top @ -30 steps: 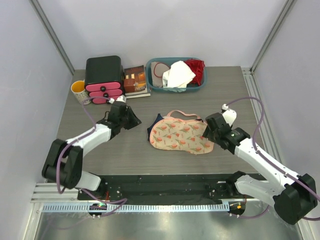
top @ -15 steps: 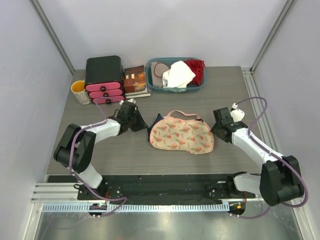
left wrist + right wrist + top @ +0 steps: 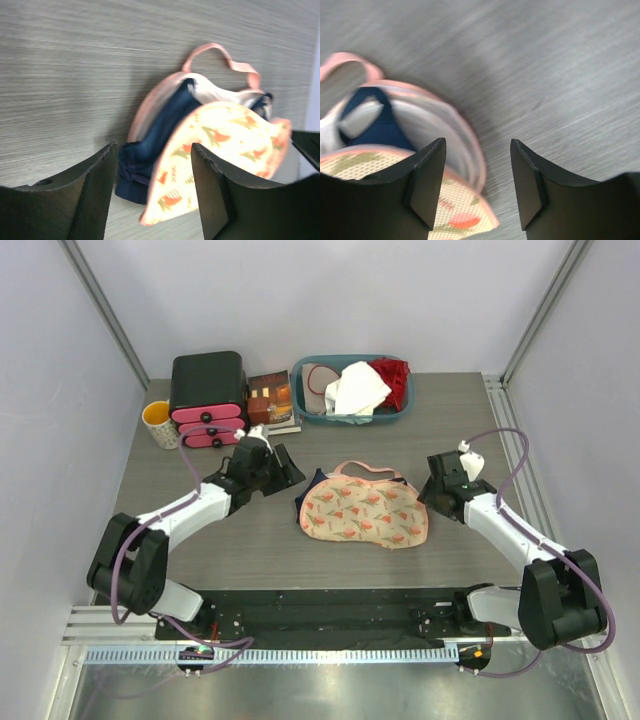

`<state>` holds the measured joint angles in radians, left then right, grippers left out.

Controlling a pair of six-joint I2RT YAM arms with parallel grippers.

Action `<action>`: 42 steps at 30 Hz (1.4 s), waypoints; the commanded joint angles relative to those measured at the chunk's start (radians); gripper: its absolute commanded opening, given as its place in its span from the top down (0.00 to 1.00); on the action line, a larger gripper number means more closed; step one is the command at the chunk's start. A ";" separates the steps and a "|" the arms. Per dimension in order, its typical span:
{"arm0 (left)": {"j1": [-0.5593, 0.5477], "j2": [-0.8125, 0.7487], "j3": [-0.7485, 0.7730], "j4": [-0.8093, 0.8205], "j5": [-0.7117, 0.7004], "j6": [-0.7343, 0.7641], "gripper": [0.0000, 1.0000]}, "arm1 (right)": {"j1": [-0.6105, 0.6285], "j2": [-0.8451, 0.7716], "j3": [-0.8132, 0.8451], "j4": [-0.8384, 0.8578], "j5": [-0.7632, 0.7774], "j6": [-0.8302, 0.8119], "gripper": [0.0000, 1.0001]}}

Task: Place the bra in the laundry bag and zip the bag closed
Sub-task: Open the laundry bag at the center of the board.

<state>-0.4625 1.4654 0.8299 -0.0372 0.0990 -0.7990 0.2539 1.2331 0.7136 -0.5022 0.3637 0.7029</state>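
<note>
Bra (image 3: 160, 125) looks soft inside the limp laundry bag (image 3: 225, 135) — best pinched at its zipper edge (image 3: 151, 102) — left fingers (image 3: 95, 200), right fingers (image 3: 427, 180) open, empty.

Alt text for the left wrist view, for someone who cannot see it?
A floral laundry bag lies gaping open on a grey wood-grain table, with a navy bra bulging out of its near end. The left gripper stands open in the foreground, its two dark fingers holding nothing.
</note>
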 commanded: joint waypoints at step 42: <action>-0.070 -0.335 -0.109 -0.082 0.041 0.073 0.42 | 0.171 0.471 0.491 0.120 -0.821 -0.643 0.50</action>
<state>-0.5301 1.1599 0.7284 -0.1085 0.1493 -0.7483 0.4217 1.7367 1.1851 -0.3878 -0.5156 0.0719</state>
